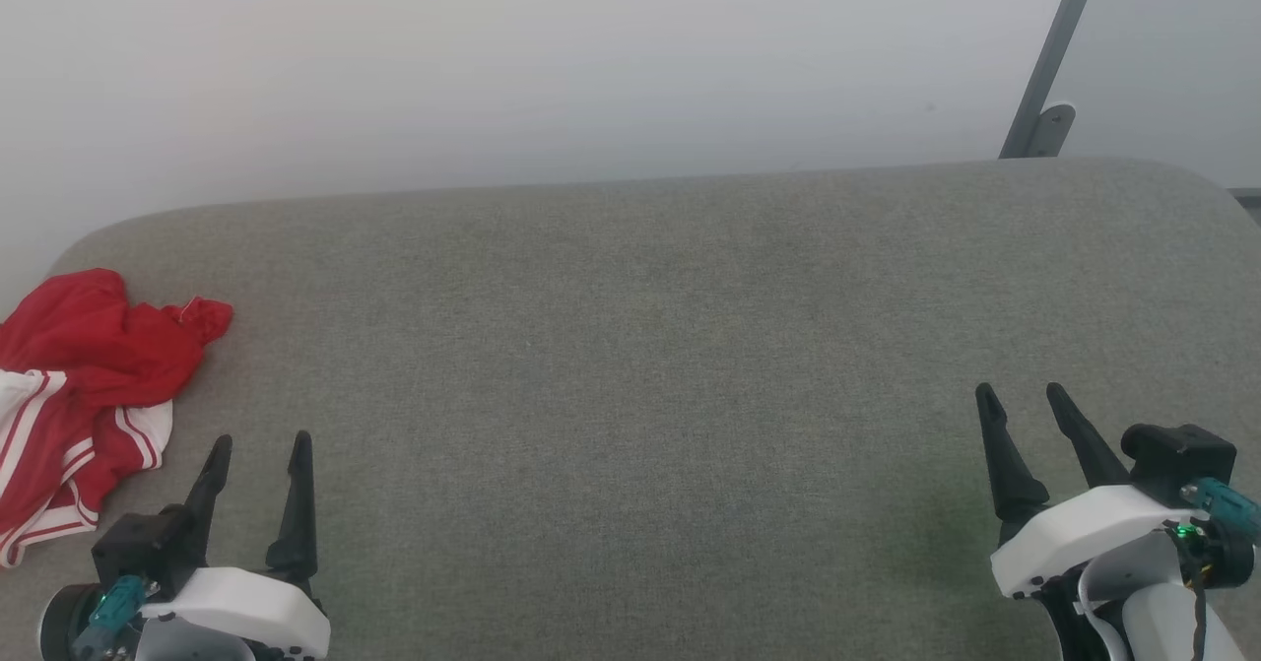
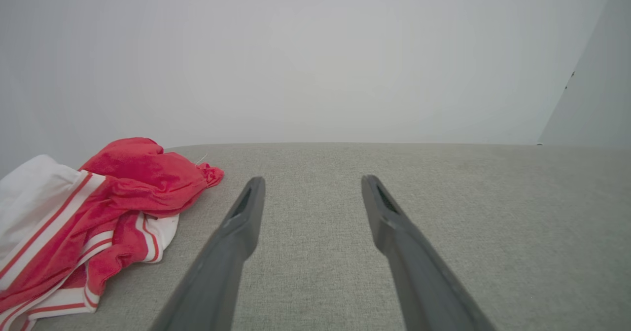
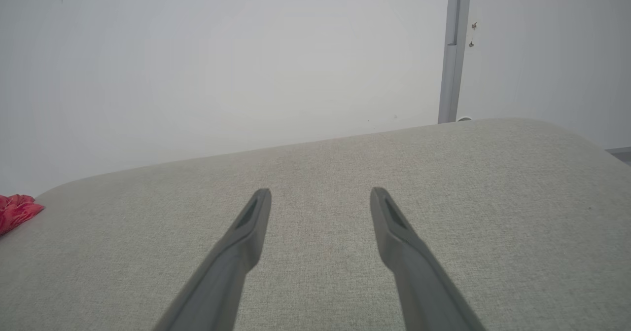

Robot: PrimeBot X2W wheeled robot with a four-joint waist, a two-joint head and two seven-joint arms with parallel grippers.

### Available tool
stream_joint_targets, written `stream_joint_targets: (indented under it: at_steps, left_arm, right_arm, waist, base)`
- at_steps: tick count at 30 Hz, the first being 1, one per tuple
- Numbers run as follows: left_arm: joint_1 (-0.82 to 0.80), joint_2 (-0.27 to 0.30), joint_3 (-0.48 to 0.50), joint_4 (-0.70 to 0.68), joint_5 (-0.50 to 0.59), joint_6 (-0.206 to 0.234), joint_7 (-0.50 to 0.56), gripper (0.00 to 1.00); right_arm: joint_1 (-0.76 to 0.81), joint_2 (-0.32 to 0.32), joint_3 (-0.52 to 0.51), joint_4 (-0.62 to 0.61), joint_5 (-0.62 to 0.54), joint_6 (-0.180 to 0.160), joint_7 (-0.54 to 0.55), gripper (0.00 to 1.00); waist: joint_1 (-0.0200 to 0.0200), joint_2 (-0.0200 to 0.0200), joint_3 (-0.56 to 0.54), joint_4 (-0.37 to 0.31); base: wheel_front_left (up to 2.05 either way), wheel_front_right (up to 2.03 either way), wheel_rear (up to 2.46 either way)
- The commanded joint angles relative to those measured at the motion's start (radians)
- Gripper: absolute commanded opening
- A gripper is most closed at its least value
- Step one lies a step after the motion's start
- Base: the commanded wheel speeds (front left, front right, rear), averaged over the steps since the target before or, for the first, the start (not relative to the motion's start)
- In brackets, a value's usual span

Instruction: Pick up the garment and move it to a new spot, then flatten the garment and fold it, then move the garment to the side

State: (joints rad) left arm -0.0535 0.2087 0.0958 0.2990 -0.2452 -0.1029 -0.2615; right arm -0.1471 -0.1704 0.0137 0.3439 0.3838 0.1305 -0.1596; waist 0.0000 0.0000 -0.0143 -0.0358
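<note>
The garment [image 1: 89, 375], bright red with white striped sleeves, lies crumpled at the far left edge of the grey fabric surface [image 1: 630, 346]. In the left wrist view the garment [image 2: 108, 207] is bunched just left of my fingers. My left gripper [image 1: 261, 444] is open and empty, low at the left, a short way right of the garment. At the lower right my right gripper [image 1: 1020, 393] stands open, also empty, far from the garment. In the right wrist view a red tip of the garment [image 3: 17, 211] shows at the left edge, and the right gripper [image 3: 320, 193] hangs over bare fabric.
A pale wall runs behind the surface's curved back edge. A grey metal bar [image 1: 1049, 60] with a bracket leans at the back right. The surface's corners round off at left and right.
</note>
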Motion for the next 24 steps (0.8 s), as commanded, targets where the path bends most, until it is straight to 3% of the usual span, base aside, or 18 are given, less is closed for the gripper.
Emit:
stream_joint_targets:
  at_steps: [1,11,24]
  left_arm:
    - [0.003,-0.001,0.003,0.003,0.0,-0.005,-0.005,1.0]
    - [-0.013,-0.006,0.017,0.018,-0.023,0.0,-0.005,1.0]
    - [0.009,0.02,0.065,0.018,-0.037,0.026,-0.005,1.0]
  right_arm:
    - [0.008,-0.002,0.001,0.001,-0.006,0.0,-0.009,1.0]
    - [0.005,-0.007,0.023,-0.003,0.009,0.0,0.0,1.0]
    - [-0.016,-0.015,0.092,0.006,0.03,0.0,0.013,1.0]
  waist:
    - [0.0,0.0,0.0,0.001]
    - [0.0,0.0,-0.013,0.051]
    - [0.0,0.0,-0.056,0.221]
  base:
    - [0.0,0.0,0.0]
    - [0.0,0.0,0.0]
    - [0.0,0.0,0.0]
